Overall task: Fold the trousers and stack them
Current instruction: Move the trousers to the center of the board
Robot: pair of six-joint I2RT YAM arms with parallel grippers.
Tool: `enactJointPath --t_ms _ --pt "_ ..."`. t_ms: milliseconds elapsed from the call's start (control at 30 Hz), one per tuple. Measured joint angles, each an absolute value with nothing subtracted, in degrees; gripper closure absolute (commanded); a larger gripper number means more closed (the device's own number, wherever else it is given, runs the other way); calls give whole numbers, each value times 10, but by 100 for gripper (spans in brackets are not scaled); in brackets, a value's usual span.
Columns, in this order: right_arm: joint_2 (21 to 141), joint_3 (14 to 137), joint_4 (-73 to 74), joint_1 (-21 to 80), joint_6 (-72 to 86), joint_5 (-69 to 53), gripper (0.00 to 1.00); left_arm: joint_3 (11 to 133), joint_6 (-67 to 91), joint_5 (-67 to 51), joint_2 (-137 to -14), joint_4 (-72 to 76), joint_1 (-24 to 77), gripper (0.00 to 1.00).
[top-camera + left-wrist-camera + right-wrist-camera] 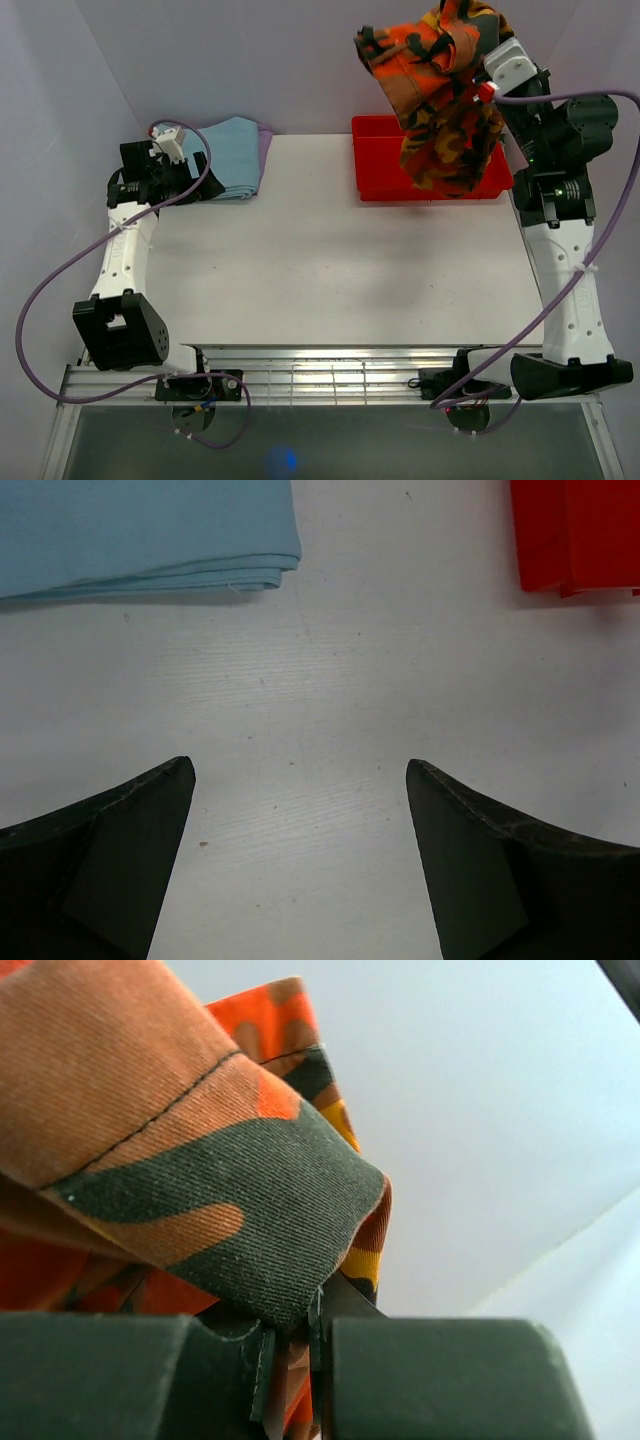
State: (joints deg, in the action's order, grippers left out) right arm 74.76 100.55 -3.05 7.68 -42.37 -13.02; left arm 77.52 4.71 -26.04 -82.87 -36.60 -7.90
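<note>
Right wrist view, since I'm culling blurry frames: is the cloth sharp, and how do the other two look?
Right wrist: trousers weave and stitching crisp, right fingers dark, low in detail. Left wrist: table grain sharp, soft shadow under the blue cloth, left fingers underexposed. Top external: even light, a small blue glint at the bottom edge.

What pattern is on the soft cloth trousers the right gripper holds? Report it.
The trousers are camouflage: orange, red, yellow, black patches. Top external shows it best.
</note>
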Motion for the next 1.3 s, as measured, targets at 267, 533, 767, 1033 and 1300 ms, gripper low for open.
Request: enactJointPath --t_ms 267,533,767,1033,1300 --pt "648 867 10 95 -385 -271 92 750 58 -288 -762 -361 -110 3" --pt "678 600 29 295 -395 -256 92 734 29 -321 -735 -402 -126 3" --pt "866 605 -3 454 -345 -183 63 703 -5 -333 -733 -446 -146 3" --pt "1007 821 48 479 -274 -131 4 703 -71 -392 -768 -505 -174 2" --pt "862 773 140 339 -260 -130 7 681 -230 -425 -852 -593 -155 2"
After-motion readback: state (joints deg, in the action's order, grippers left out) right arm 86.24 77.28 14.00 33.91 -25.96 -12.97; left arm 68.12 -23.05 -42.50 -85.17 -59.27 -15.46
